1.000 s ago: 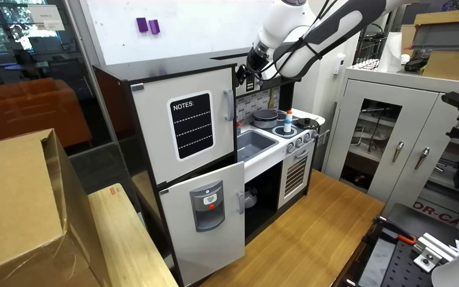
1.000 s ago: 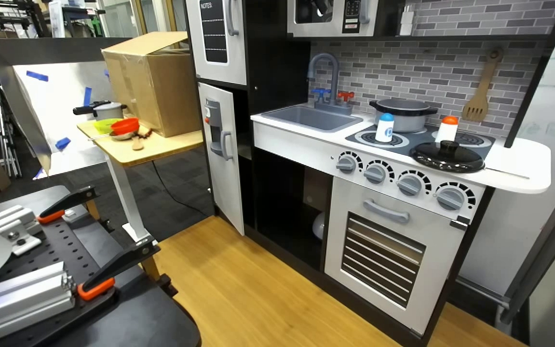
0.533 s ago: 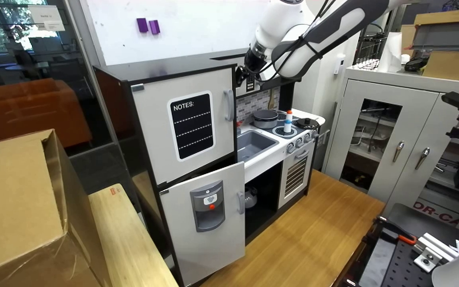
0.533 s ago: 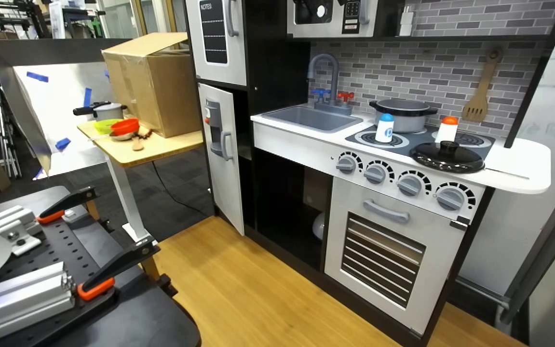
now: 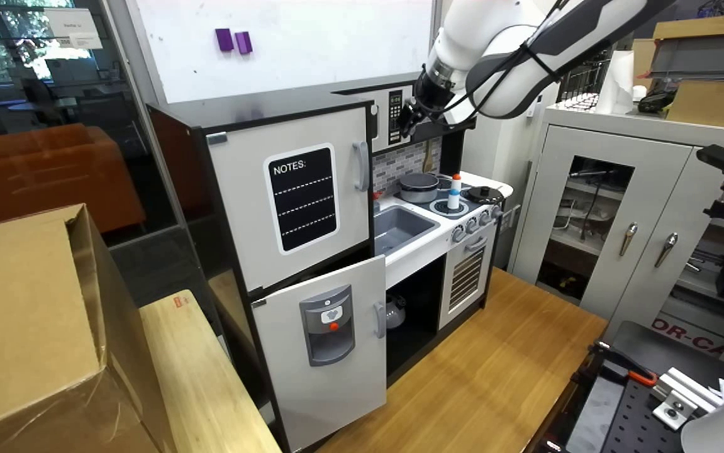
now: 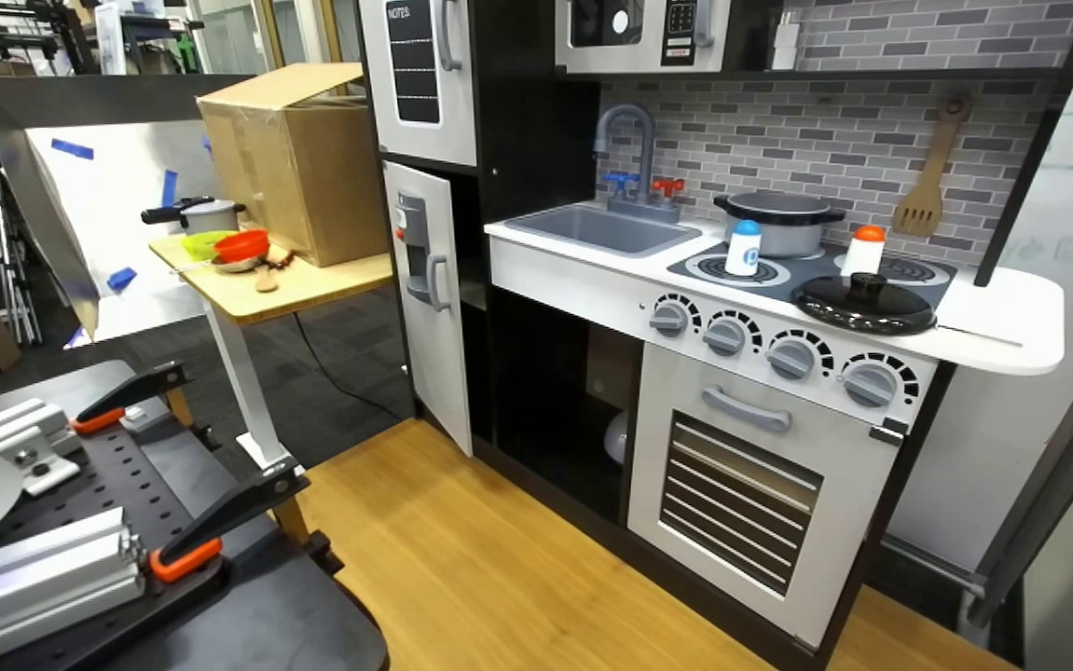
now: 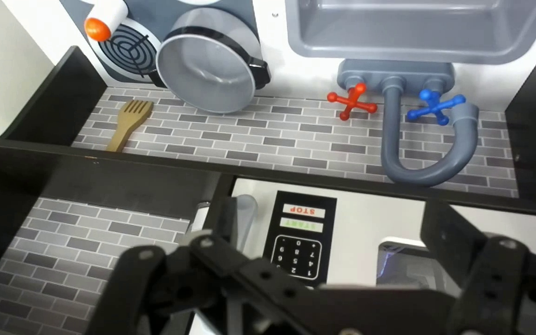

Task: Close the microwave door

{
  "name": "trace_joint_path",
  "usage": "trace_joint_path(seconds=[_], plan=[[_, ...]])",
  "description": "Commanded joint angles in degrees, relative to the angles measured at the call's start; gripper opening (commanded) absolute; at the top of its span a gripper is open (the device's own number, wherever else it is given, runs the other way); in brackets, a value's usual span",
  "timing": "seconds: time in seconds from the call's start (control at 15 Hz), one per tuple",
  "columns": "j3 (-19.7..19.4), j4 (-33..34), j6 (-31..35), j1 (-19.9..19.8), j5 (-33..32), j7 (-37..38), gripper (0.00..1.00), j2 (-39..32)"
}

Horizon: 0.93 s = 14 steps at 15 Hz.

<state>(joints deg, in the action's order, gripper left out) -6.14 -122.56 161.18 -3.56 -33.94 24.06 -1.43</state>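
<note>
My gripper (image 7: 330, 209) has its fingers spread wide with nothing clasped between them, in front of the microwave door (image 6: 652, 47), which is above the sink (image 6: 606, 228) and looks flush in the upper unit (image 6: 749, 42). I expect it to be light, stiff and slick, so I'd press flat beside the handle (image 6: 705, 23), which seems opposite the hinge, rather than grip it.
</note>
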Motion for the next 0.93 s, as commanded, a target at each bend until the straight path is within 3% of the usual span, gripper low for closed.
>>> trace_joint_path(seconds=[0.0,0.53,0.6,0.87], plan=[[-0.1,-6.1,-1.2,-0.1,0.1,-1.5,1.0,5.3],[-0.8,-14.9,-5.1,-0.4,0.2,-0.1,1.0,13.7],[1.6,-15.5,-5.5,-3.2,1.2,-0.8,1.0,14.4],[2.0,-18.0,-4.3,-4.7,4.2,-2.4,1.0,17.2]])
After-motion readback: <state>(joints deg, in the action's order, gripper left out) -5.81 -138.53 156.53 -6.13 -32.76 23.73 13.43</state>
